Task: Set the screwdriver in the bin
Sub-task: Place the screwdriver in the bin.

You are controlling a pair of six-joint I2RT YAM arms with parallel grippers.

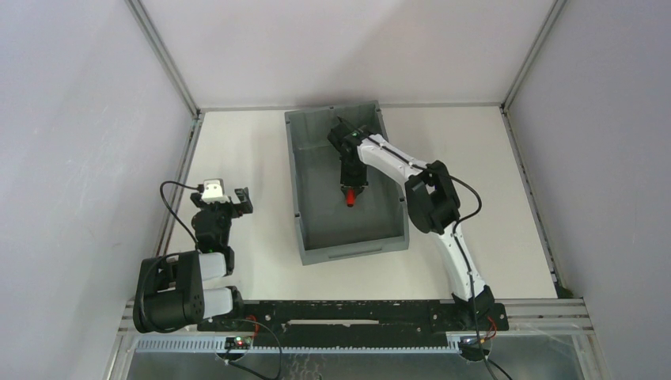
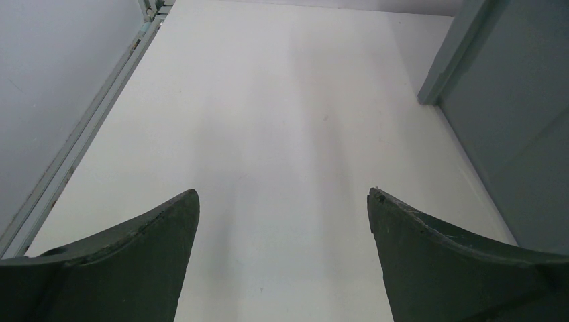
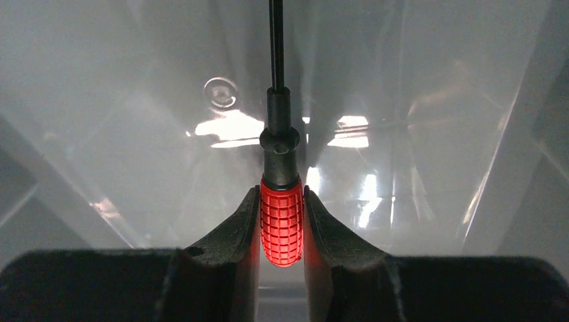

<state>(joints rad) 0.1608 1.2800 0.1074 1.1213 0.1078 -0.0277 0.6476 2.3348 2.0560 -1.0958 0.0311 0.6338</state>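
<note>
Count's pretty short here: one screwdriver point(image 3: 281, 228), one bin point(image 1: 305, 229), and two grippers, the left gripper point(image 2: 283, 193) and the right gripper point(image 3: 280, 194).

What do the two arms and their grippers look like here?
The left arm and right arm are both white link shells between chunky black joints. A thin black cable loops off each. The left wrist carries a small white camera block. The left gripper and right gripper have dark, matte, curved fingers tapering to tips. No markings are legible.
</note>
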